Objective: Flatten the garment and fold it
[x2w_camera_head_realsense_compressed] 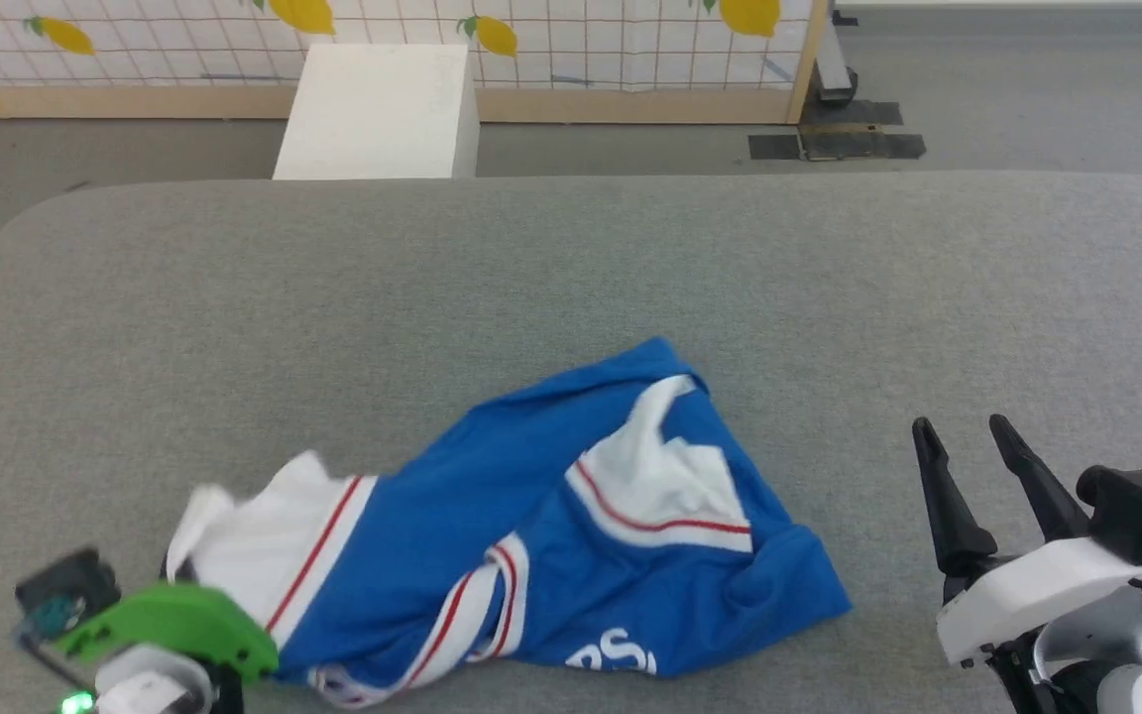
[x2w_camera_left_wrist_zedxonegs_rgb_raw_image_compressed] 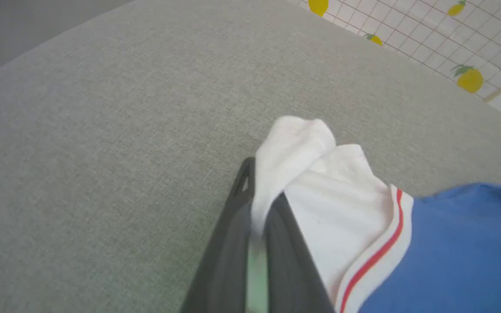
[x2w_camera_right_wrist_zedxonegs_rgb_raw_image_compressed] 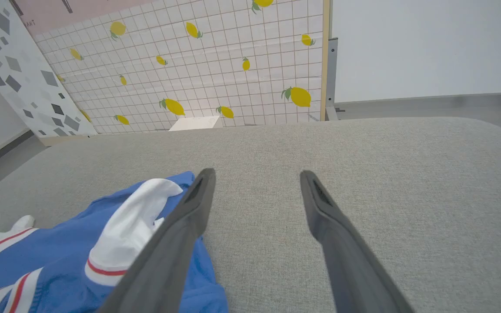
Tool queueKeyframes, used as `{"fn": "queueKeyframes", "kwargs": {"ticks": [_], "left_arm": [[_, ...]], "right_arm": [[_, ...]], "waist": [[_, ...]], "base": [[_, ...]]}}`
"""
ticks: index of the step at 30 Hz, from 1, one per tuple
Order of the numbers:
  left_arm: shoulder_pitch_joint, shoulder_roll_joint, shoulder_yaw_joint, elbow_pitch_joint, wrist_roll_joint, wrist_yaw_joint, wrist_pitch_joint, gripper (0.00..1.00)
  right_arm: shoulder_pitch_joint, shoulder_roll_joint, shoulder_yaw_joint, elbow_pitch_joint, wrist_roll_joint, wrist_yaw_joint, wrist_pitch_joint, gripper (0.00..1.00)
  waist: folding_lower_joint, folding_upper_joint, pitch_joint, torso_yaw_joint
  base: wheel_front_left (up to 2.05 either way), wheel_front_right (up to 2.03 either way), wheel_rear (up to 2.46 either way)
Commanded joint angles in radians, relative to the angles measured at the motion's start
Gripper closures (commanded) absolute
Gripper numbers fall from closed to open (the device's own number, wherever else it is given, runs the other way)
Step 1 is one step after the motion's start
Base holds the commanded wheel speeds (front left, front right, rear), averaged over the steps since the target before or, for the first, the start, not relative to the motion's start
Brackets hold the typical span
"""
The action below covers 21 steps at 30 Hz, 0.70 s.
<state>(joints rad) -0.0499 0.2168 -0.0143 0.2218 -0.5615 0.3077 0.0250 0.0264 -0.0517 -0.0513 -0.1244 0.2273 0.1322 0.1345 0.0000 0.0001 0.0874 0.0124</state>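
Shirt (x2w_camera_head_realsense_compressed: 492, 535) lies crumpled on the grey cloth-covered desk (x2w_camera_head_realsense_compressed: 571, 258), near edge, left of centre. The blue body is bunched and creased. One white sleeve with a red stripe is spread out to the left. A second white patch with red trim is folded over on top near the middle. A white-and-red band runs along the near side. White lettering shows at the near hem, cut off and not readable in full. Left gripper (x2w_camera_left_wrist_zedxonegs_rgb_raw_image_compressed: 257, 204) is at the near left, on the shirt's (x2w_camera_left_wrist_zedxonegs_rgb_raw_image_compressed: 342, 208) left sleeve: jaws pressed together, pinching a fold of white sleeve cloth, which stands up past the tips in a small puff. In the head view its green wrist plate (x2w_camera_head_realsense_compressed: 174, 620) sits against the sleeve and hides the fingers. Right gripper (x2w_camera_head_realsense_compressed: 963, 428) is at the near right, well apart from the shirt and over bare desk: jaws spread wide, grey cloth showing between them; not in contact with the desk. In the right wrist view the right gripper (x2w_camera_right_wrist_zedxonegs_rgb_raw_image_compressed: 257, 174) points toward the far edge, and the shirt (x2w_camera_right_wrist_zedxonegs_rgb_raw_image_compressed: 59, 248) lies to its left, partly behind one finger. Beyond the far edge a white box (x2w_camera_head_realsense_compressed: 378, 114) stands on a grey floor (x2w_camera_head_realsense_compressed: 135, 149), with a wall panel (x2w_camera_head_realsense_compressed: 581, 40) of white tiles and yellow lemons behind it
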Motion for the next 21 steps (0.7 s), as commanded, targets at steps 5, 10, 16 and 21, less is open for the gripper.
{"fn": "queueKeyframes", "kwargs": {"ticks": [5,10,16,21], "left_arm": [[0.051,-0.072,0.044,0.022,-0.122,-0.059,-0.035,0.0],[0.06,-0.069,0.057,-0.009,-0.077,-0.108,-0.217,0.0],[0.025,-0.073,0.051,-0.086,0.089,-0.123,-0.285,0.0],[0.0,-0.124,0.074,-0.172,0.202,-0.17,-0.286,0.0]], "right_arm": [[-0.003,0.001,0.017,0.004,-0.02,-0.002,0.031,0.0],[-0.052,0.001,0.113,0.017,-0.052,-0.002,0.079,0.0],[-0.165,0.001,0.249,0.095,-0.04,-0.002,0.214,0.0],[-0.269,0.001,0.314,0.211,-0.058,-0.002,0.393,0.0]], "waist": [[0.0,-0.0001,-0.007,0.03],[0.0,-0.0001,0.003,0.063],[0.0,-0.0001,0.042,0.117],[0.0,-0.0001,0.081,0.155]], "base": [[0.0,0.0,0.0],[0.0,0.0,0.0],[0.0,0.0,0.0],[0.0,0.0,0.0]]}}
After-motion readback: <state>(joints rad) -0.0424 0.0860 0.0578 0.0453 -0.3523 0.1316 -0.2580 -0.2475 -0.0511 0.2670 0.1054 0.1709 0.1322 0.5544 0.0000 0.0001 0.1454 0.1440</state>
